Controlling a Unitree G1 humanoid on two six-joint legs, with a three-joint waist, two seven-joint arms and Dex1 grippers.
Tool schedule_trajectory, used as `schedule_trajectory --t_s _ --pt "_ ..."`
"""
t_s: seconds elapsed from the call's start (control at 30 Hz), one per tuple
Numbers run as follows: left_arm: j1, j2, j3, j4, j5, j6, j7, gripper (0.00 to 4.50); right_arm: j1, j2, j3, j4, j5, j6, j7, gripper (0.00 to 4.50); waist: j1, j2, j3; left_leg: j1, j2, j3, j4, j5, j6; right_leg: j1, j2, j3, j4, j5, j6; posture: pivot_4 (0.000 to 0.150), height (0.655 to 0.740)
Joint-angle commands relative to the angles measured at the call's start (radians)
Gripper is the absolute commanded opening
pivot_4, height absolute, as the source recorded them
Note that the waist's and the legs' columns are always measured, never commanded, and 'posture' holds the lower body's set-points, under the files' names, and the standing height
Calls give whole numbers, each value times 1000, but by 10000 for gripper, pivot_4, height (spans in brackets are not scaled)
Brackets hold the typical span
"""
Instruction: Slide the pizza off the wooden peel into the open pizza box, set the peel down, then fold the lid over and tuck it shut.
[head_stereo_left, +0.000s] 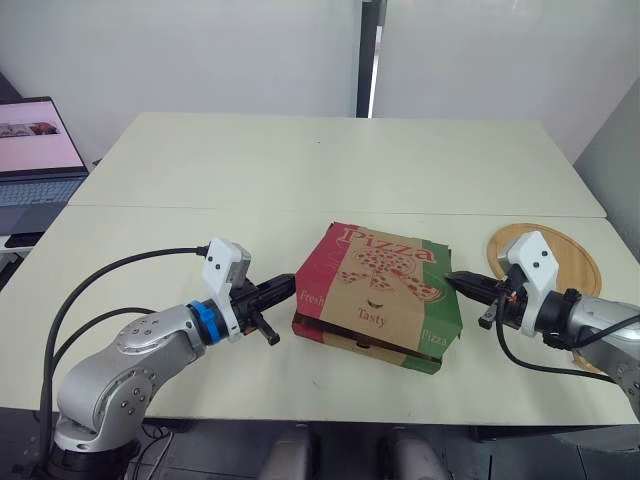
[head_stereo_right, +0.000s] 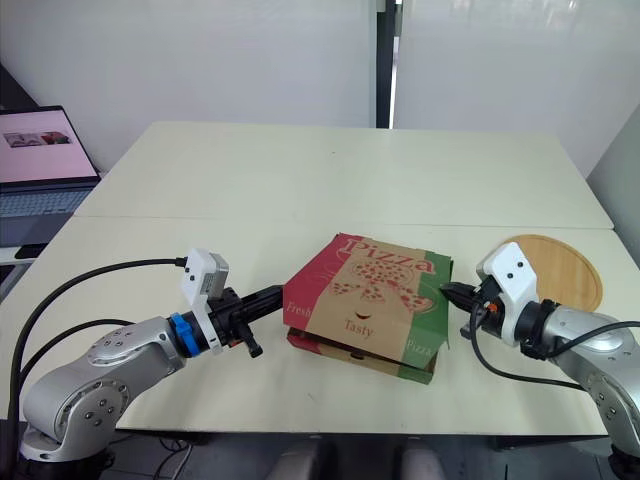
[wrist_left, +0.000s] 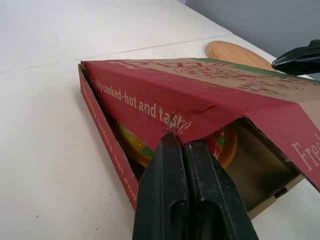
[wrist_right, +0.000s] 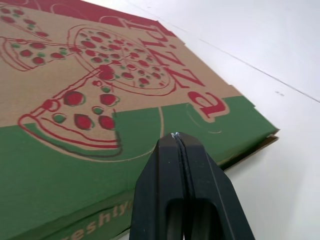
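Both pairs of fingers are pressed together, the right pair with nothing between them. Your left gripper has its closed tips pinching the lower edge of the red side flap of the lid. Your right gripper points its closed tips at the green band along the opposite edge of the lid. You cannot tell whether those tips touch the cardboard or sit just off it.

Between the two grippers lies the pizza box, its lid folded over the tray but not tucked in. Just past your left fingertips the lid stands raised off the tray, leaving a gap. Through that gap you can see the pizza lying inside the box. On your right fingers' side the lid sits lower and closer to the tray.

Behind your right gripper, away from the box, the round wooden peel lies flat on the table. Well out past your left arm, a laptop stands open.
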Motion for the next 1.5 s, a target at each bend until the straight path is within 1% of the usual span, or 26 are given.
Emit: schedule_trajectory --t_s 0.03,0.1,0.2,0.3,0.57,0.63,0.73,0.83,0.93,0.97,1.07,1.2,1.3,1.4,1.5 --pt "-11 10 2 -4 4 -17 -17 0 44 -51 -74 22 -40 -37 33 250 4 0 0 0 0 0 0 0 0 0 0 0 0 0 0 1500 7281" --pt "-11 10 3 -4 6 -18 -19 0 80 -80 -86 25 -48 -45 66 250 7 0 0 0 0 0 0 0 0 0 0 0 -1 0 0 1500 7281" --pt "-15 10 3 -1 6 -18 -22 0 114 -97 -89 -12 -15 -34 109 250 5 0 0 0 0 0 0 0 0 0 0 0 0 0 0 1500 7281" --pt "-18 20 -8 0 17 -26 -41 0 105 -82 -68 -52 28 -14 116 250 5 0 0 0 0 0 0 0 0 0 0 0 0 0 0 1500 7281" --pt "6 32 -20 -5 28 -42 -73 0 96 -65 -34 -72 33 -9 98 250 6 0 0 0 0 0 0 0 0 0 0 0 -1 0 0 1500 7281" --pt "8 31 -3 -4 0 -40 -96 0 92 -63 -27 -72 33 -10 97 250 6 0 0 0 0 0 0 0 0 0 0 0 -1 0 0 1500 7281" --pt "23 72 10 -3 20 -65 -155 5963 82 -60 -23 -70 35 -11 98 0 6 0 0 0 0 0 0 0 0 0 0 0 -1 0 0 1500 7281" --pt "39 106 24 10 30 -87 -199 15219 78 -60 -22 -68 34 -12 100 0 6 1 0 0 0 0 -1 0 0 0 0 0 -1 0 0 1500 7281" --pt "37 164 44 55 33 -96 -267 24592 73 -60 -19 -66 33 -14 102 0 6 1 0 0 0 0 0 0 0 0 0 0 -1 0 0 1500 7281" --pt "36 178 48 66 33 -97 -284 24592 73 -60 -19 -66 33 -14 102 0 5 1 0 0 0 0 0 0 0 0 0 0 -1 0 0 1500 7281" --pt "5 285 73 123 -16 -44 -402 24592 76 -65 -19 -61 27 -23 111 0 5 1 1 0 1 0 -1 0 0 0 0 -1 -1 0 -1 1500 7281" --pt "-85 400 75 227 -59 13 -540 24592 78 -67 -19 -55 21 -30 117 0 6 1 2 0 0 -1 -1 0 0 -1 0 -1 -1 0 -1 1500 7281" --pt "-244 415 36 352 -47 32 -581 19098 79 -69 -16 -54 16 -36 122 0 6 1 2 -1 0 -1 -1 0 0 -1 0 -2 -1 0 -1 1500 7281" --pt "-416 386 -37 430 -14 34 -614 10625 77 -70 -12 -54 13 -38 128 0 5 0 3 -1 0 -1 -1 0 0 -1 0 -2 0 0 -1 1500 7281" --pt "-535 346 -132 464 49 7 -651 1344 77 -72 -10 -57 11 -39 136 0 3 0 3 -1 0 -1 0 0 0 -1 0 -2 0 0 0 1500 7281"
